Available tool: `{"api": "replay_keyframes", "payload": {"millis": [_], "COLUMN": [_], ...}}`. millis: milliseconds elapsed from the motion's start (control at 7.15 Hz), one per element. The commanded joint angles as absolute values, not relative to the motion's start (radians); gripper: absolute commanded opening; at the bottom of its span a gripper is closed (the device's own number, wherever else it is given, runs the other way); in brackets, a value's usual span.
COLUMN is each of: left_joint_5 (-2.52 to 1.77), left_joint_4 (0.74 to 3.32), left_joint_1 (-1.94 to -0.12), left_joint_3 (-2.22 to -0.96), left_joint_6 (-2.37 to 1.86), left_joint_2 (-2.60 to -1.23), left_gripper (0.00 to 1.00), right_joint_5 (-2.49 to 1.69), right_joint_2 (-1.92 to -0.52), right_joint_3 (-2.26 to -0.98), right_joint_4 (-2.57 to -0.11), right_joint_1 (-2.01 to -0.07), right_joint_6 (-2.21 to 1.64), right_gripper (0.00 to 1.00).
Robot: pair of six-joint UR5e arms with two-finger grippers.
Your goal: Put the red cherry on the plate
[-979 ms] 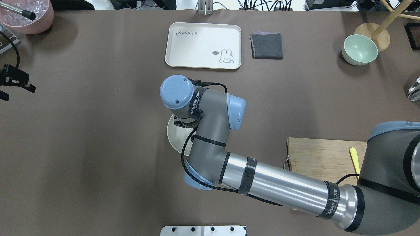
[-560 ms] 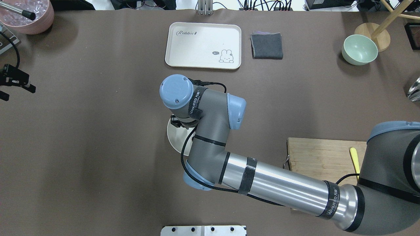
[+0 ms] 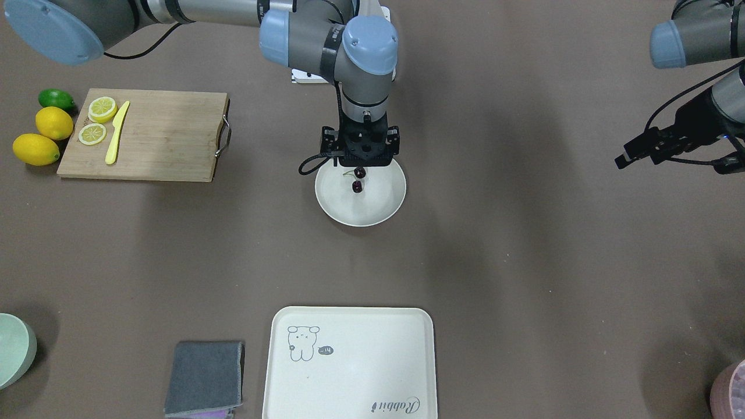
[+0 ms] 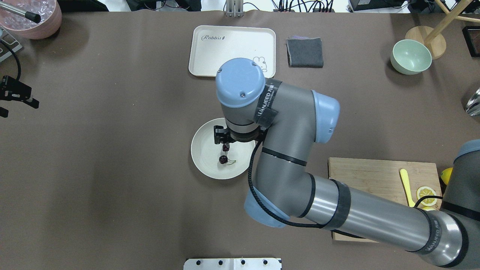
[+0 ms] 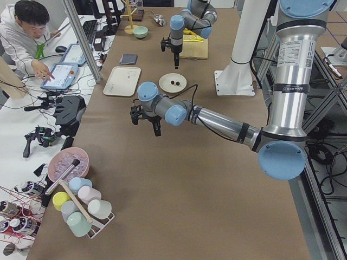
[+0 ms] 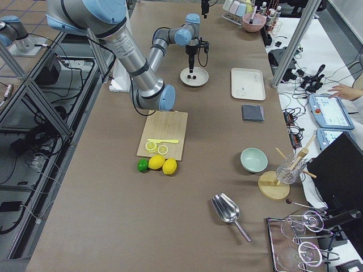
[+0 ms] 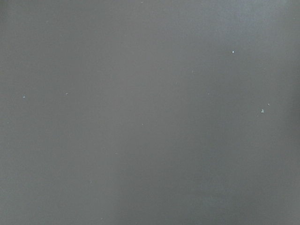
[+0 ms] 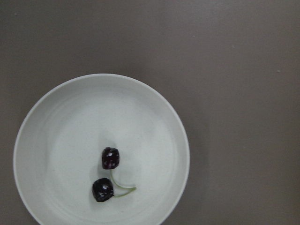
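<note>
The red cherry (image 8: 110,158) lies on the plate (image 8: 140,117), the right hand (image 4: 224,140) seemingly released above it, so only withdrawal remains.

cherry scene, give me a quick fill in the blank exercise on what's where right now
The red cherry lies inside the round white ____. The gripper above it belongs to the robot's ____ arm. On the cutting board, ____ lemon slices lie beside the yellow knife.
Missing words: plate; right; two.
</note>
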State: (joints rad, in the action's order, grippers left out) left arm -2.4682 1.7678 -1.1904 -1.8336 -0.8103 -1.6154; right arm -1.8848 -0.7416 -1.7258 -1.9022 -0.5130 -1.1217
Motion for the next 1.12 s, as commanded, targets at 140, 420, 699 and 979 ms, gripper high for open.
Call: {"api": "replay_keyframes", "payload": {"millis": [140,420,699,979], "left_joint_5": [-2.471,-2.479,-2.479,-2.479], "left_joint_4": [1.79,1.787,1.787,1.789], "left_joint_1": [-1.199,-1.204,-1.204,-1.204], "left_joint_3": [-1.838,-1.827,-1.829,-1.832], "left_joint_6": [-0.682,-0.559,-0.551,-0.551], "left_joint_2": [-1.545,-1.497,-1.493,-1.48], "left_gripper": [0.96,0.96,0.97,0.97], "right_joint_5": [-1.948,-1.991,-2.018,-2.074], "right_joint_2": [-0.904,-0.972,-1.082,-1.201], "right_joint_3": [-1.886,-1.896,-1.946,-1.971], "right_joint_4": [-1.993,-1.993,-1.99,-1.977], "right_joint_1": [-0.656,-0.766,-0.837,-0.915], "right_joint_6": [-0.917,-0.794,-0.653,-0.507], "right_gripper": [1.0,1.0,1.0,1.0]}}
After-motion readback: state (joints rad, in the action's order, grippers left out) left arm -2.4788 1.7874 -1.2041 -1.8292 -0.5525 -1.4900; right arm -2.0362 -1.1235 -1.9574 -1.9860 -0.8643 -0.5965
